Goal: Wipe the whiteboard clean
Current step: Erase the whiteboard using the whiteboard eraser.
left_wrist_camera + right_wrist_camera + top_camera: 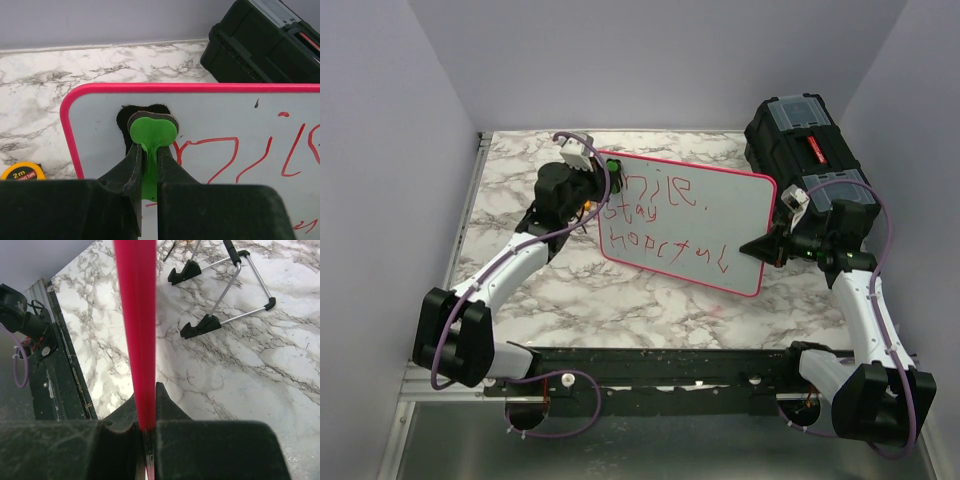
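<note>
The whiteboard [710, 215] with its pink rim stands tilted above the marble table, red handwriting across its face. At the board's upper left corner my left gripper [603, 172] is shut on a green eraser [152, 131]. The eraser's black felt pad lies against the white surface [240, 115], just left of the first red letters. My right gripper [767, 245] is shut on the board's right edge. In the right wrist view that pink rim [136, 315] runs edge-on up from between the fingers [167, 405].
A black toolbox [805, 140] sits at the back right, close behind the right arm. A yellow tape measure [20, 172] lies on the table left of the board. A wire stand with black feet [220, 295] rests on the marble beneath the board.
</note>
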`<state>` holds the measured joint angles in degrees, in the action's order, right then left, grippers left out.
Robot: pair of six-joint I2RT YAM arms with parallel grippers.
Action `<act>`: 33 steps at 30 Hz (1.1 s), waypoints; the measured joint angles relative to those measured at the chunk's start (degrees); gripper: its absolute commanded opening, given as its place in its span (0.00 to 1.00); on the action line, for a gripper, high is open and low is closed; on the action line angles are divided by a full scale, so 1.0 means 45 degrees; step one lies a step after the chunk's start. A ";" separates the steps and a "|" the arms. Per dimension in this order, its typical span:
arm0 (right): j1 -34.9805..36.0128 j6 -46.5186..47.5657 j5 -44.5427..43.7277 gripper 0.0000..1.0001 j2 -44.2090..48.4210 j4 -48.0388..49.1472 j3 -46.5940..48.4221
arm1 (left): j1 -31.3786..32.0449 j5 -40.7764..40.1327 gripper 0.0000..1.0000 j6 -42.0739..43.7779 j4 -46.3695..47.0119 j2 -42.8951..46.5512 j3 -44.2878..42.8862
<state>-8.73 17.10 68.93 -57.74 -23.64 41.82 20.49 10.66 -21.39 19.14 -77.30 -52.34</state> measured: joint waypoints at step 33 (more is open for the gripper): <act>0.0000 0.0233 -0.0165 0.00 -0.0005 -0.0092 0.0000 | 0.1622 -0.3546 0.00 0.2137 -0.1651 -0.0121 -0.0670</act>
<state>-8.73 18.15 68.18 -57.76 -24.05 41.82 27.79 -5.30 -11.77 11.70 -77.84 -55.35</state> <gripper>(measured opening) 0.060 0.067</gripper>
